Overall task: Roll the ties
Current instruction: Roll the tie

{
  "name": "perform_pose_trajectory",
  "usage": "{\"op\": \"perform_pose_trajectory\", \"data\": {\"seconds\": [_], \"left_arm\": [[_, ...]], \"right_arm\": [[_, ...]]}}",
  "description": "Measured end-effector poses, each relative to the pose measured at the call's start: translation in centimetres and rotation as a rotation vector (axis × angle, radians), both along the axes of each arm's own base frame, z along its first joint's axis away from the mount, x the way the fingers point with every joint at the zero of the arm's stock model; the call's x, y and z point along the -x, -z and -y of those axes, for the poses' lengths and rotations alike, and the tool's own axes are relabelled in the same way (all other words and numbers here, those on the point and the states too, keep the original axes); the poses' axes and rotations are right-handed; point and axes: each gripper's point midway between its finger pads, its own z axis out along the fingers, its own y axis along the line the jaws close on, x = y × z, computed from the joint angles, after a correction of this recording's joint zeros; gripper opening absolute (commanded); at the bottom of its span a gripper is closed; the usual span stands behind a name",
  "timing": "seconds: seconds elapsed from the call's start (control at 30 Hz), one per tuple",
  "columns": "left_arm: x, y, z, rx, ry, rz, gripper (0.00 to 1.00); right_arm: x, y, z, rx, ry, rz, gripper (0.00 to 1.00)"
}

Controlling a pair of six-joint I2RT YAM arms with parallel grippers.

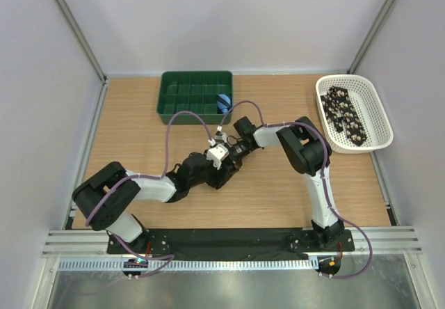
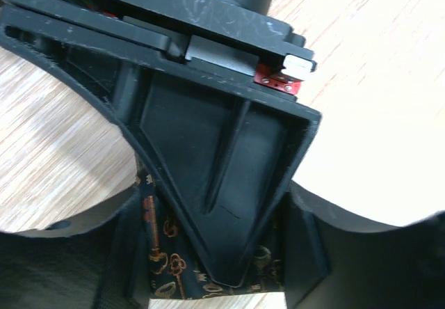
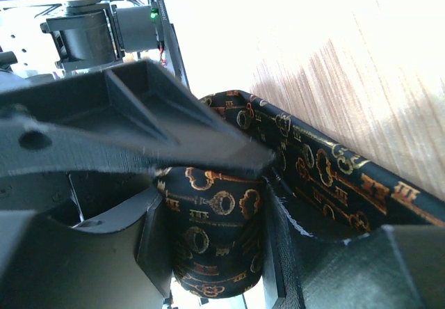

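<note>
The right tool (image 3: 215,208) is clenched on the wound coil of the key-patterned tie (image 3: 327,173), probably so the roll cannot spring loose. The left tool (image 2: 212,274) straddles the same fabric; I cannot tell whether it grips, though it seems placed around the coil itself. Both work on the desk (image 1: 139,135) just in front of the green tray (image 1: 197,76). The spotted tie (image 1: 345,114) lies in the white basket (image 1: 379,124), right of that tray.

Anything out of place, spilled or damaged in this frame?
Nothing stands out. One tie is partly rolled mid-table, a second tie lies loose in the basket, and a blue roll sits in the tray. No spills or damage visible.
</note>
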Motion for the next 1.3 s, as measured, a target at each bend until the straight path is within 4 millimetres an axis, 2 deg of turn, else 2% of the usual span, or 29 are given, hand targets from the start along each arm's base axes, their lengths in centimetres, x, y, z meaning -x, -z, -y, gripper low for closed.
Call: {"op": "perform_pose_trajectory", "data": {"seconds": [0.13,0.2,0.33,0.43,0.97,1.3], "left_arm": [[0.0,-0.1,0.1,0.007,0.000,0.002,0.55],[0.1,0.0,0.0,0.011,-0.002,0.003,0.50],[0.1,0.0,-0.1,0.020,-0.004,0.009,0.41],[0.1,-0.1,-0.1,0.024,-0.004,0.013,0.40],[0.3,-0.1,0.2,0.015,0.024,0.009,0.39],[0.8,0.5,0.2,-0.030,0.054,-0.017,0.39]], "right_arm": [[-0.1,0.0,0.0,-0.002,0.002,0.002,0.30],[-0.2,0.0,-0.1,-0.004,0.005,0.004,0.32],[-0.3,0.0,-0.2,-0.009,0.010,0.003,0.51],[-0.3,-0.1,-0.2,-0.010,0.015,-0.008,0.58],[-2.0,-0.9,1.3,0.066,0.106,-0.023,0.63],[-4.2,-1.7,2.8,0.135,0.165,0.041,0.63]]}}
